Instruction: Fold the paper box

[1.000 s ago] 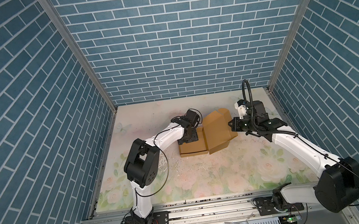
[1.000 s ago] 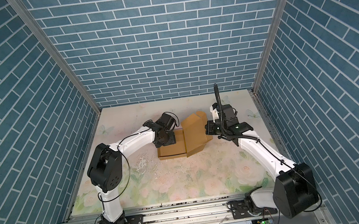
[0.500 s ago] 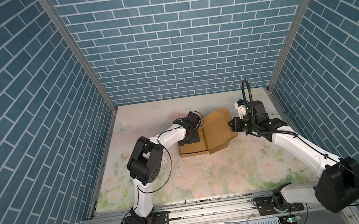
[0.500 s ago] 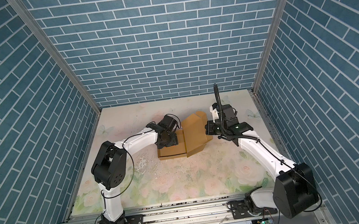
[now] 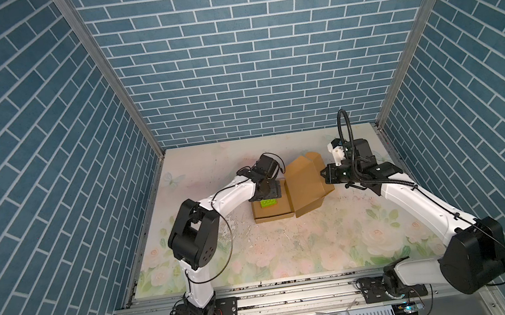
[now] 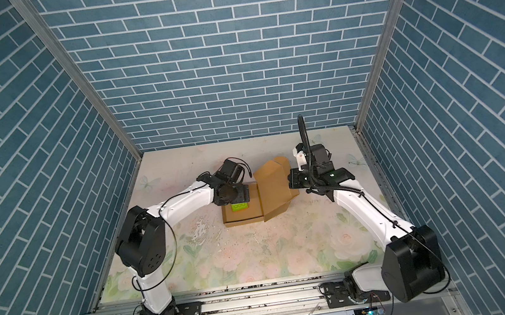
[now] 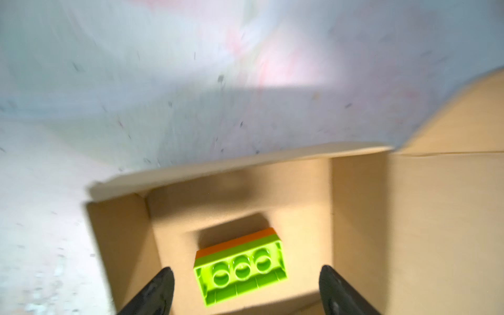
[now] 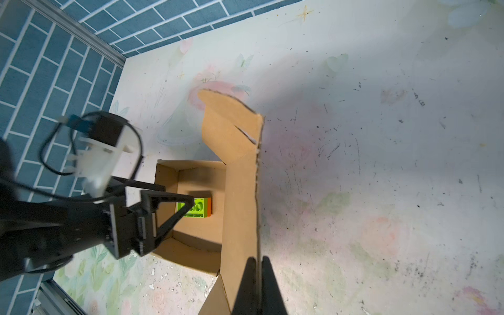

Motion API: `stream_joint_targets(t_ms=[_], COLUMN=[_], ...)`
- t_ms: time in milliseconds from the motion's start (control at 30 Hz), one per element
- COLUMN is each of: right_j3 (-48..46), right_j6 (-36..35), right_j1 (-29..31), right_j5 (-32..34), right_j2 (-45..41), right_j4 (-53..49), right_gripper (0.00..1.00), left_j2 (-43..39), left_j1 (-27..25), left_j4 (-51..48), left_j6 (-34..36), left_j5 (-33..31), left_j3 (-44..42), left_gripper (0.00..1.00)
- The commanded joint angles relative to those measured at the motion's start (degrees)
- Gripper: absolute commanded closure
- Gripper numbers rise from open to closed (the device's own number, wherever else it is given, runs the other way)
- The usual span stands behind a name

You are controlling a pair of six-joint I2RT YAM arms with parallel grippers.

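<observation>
In the middle of the table [image 5: 290, 252], the paper box [image 5: 273, 212] sits open, its lid [image 5: 306, 184] raised and pinched at the edge by the right gripper [image 8: 259, 263]. The left gripper [image 7: 245, 272] hangs wide and empty over the green brick [image 5: 268, 202] inside; lift it clear before swinging the lid over.

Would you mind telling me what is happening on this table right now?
The right pincer is shut on the lid edge of the paper box, holding the lid raised beside the open base. The left pincer hangs open above a green brick lying inside that base. The box is not yet closed.
</observation>
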Motion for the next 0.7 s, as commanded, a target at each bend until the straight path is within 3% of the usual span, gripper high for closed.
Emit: stream_joint_targets(t_ms=[0, 333, 500, 667], right_j3=[3.30, 10.95, 13.16, 14.57], right_j6=[-4.23, -9.35, -11.18, -11.82], right_j1=[0.26, 0.27, 0.30, 0.26], right_j5=[-1.70, -4.73, -5.97, -6.12], right_j2=[1.68, 7.52, 8.43, 9.35], right_j4=[-2.90, -8.46, -9.73, -10.11], right_gripper=[1.00, 1.00, 1.00, 1.00], left_j2=[-2.62, 1.76, 4.53, 5.97], left_j1=[1.76, 6.41, 6.76, 6.85], left_j4=[0.80, 0.52, 2.08, 3.90], left_j6=[8.40, 30.54, 36.57, 37.82], left_j5=[0.89, 5.97, 8.50, 8.41], left_j3=[0.68, 5.94, 4.88, 3.48], left_gripper=[0.14, 0.13, 0.15, 0.17])
